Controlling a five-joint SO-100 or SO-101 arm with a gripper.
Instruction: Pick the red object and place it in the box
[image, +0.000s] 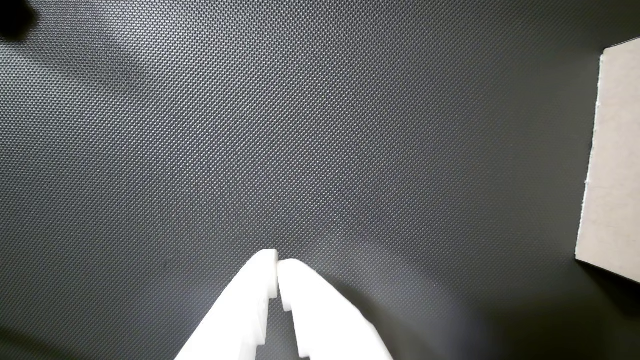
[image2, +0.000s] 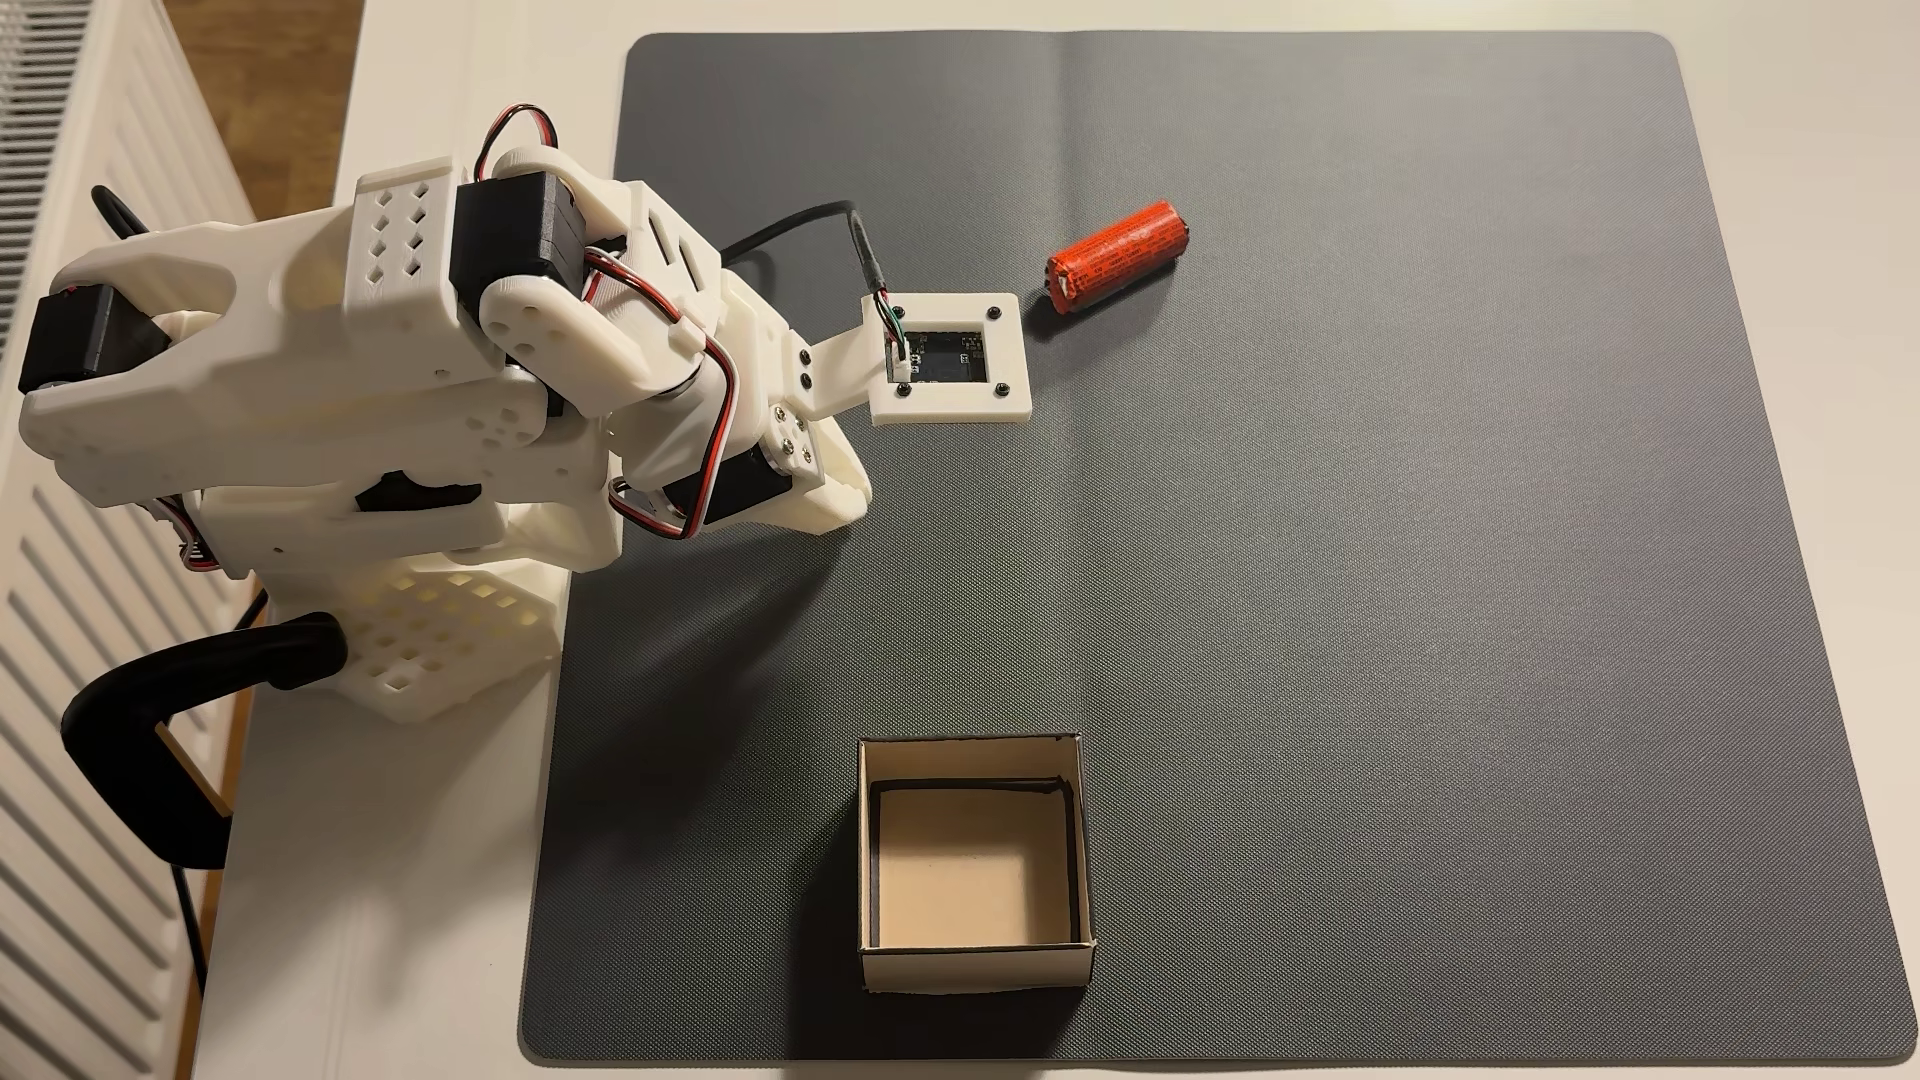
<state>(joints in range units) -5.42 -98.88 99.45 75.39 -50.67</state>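
on the dark mat (image2: 1351, 571), red object (image2: 1117, 257) lying free, box (image2: 975, 961) apart, hand (image: 277, 262) pinched together, holding nothing

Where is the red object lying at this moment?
In the fixed view, the red object lies on the dark mat toward the upper middle, just right of the white camera frame and far above the box.

I sit on a pale cream tabletop (image2: 416, 935) covered mostly by a large dark grey textured rubber mat (image2: 1455, 623) with a faint fold line down its middle. Along my side stands a white slatted radiator (image2: 62, 727), and beyond it shows a strip of brown wooden floor (image2: 270, 93). Warm, soft light casts blurred shadows on the mat
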